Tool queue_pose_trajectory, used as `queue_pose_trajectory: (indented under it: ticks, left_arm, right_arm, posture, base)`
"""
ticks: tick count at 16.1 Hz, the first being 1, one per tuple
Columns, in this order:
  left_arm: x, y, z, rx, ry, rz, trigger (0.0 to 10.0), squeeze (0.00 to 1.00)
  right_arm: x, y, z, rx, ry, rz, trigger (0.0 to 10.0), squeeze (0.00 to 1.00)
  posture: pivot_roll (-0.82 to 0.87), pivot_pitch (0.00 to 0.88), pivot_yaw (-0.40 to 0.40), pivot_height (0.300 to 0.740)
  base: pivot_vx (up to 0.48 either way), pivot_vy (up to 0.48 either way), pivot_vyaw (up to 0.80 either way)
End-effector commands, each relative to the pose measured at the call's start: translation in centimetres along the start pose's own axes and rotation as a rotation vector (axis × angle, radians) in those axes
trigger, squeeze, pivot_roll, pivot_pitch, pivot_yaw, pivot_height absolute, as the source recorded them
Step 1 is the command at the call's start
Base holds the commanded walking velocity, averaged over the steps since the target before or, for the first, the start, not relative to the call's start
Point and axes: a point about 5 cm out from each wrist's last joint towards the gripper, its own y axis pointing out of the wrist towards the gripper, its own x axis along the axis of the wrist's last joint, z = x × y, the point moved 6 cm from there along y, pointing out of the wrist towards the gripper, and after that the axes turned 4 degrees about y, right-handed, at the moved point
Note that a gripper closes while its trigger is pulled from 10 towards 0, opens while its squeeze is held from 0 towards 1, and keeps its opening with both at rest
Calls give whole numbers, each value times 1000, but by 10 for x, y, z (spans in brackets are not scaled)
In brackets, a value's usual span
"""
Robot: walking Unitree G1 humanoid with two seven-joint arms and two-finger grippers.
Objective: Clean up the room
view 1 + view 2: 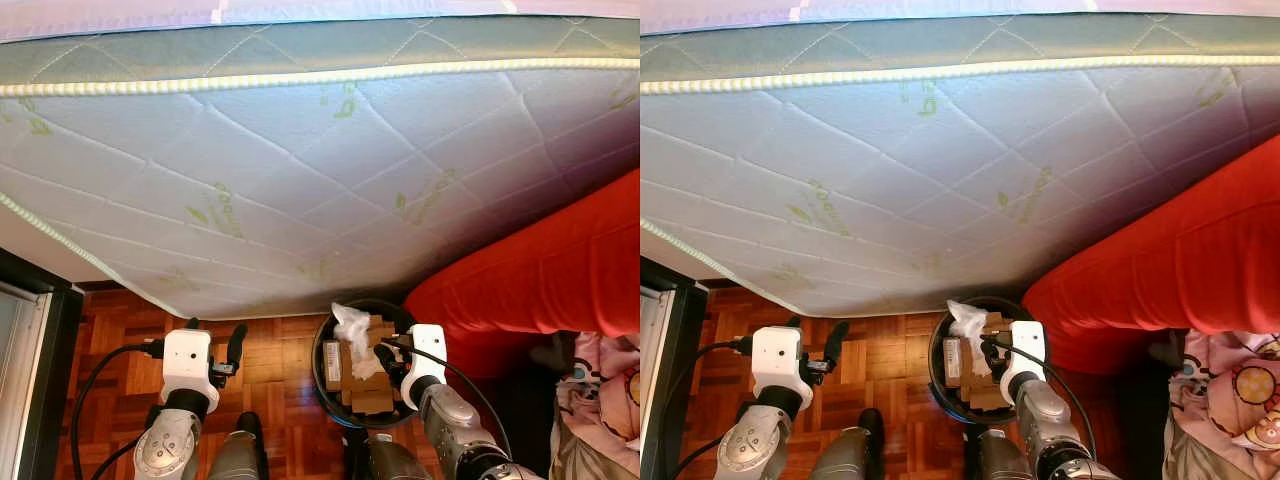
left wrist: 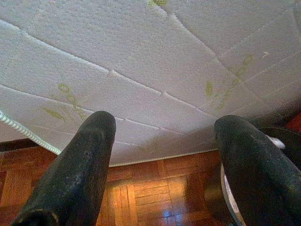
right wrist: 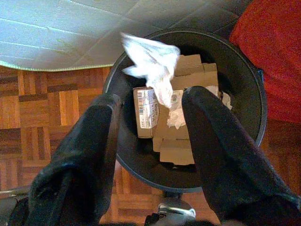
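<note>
A round black bin [image 1: 321, 372] stands on the parquet between a mattress and a red cushion. It holds brown cardboard boxes [image 3: 181, 127], and a crumpled white tissue [image 3: 151, 63] is falling in by the far rim. My right gripper [image 3: 154, 99] hovers just above the bin's near side, open, with nothing between its fingers; it also shows in the left eye view [image 1: 388, 366]. My left gripper [image 1: 213, 335] is raised over the floor to the left of the bin. It is open and empty, pointing at the mattress edge [image 2: 164, 123].
A white quilted mattress [image 1: 300, 150] leans across the whole upper scene, down to the floor behind the bin. A red cushion or sofa [image 1: 540, 280] crowds the right side, with patterned fabric [image 1: 600, 400] below it. A dark frame [image 1: 45, 350] borders the left. Bare parquet [image 1: 270, 365] lies between my grippers.
</note>
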Motion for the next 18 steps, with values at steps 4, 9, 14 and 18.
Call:
queue_pose_trajectory:
  ticks: [4, 9, 14, 18]
  left_arm:
    - [-11, -5, -1, 0, -13, 39, 10000, 0]
    - [-61, -22, 6, 24, -83, 203, 10000, 0]
    - [-127, -32, 6, 31, -86, 433, 10000, 0]
    - [-155, -42, 7, 60, -87, 557, 10000, 0]
  right_arm:
    - [-18, -10, -34, -159, -38, 55, 10000, 0]
    - [-23, -24, -65, -239, -29, 38, 10000, 0]
    - [-25, -33, -84, -297, -1, 23, 10000, 0]
    - [-40, -41, -92, -341, 38, 60, 10000, 0]
  posture:
    - [147, 421, -56, 740]
    - [129, 344, -38, 740]
    - [86, 180, -33, 740]
    - [63, 88, -27, 740]
  base:
    - [0, 0, 0]
    - [0, 0, 0]
    - [0, 0, 0]
    - [0, 0, 0]
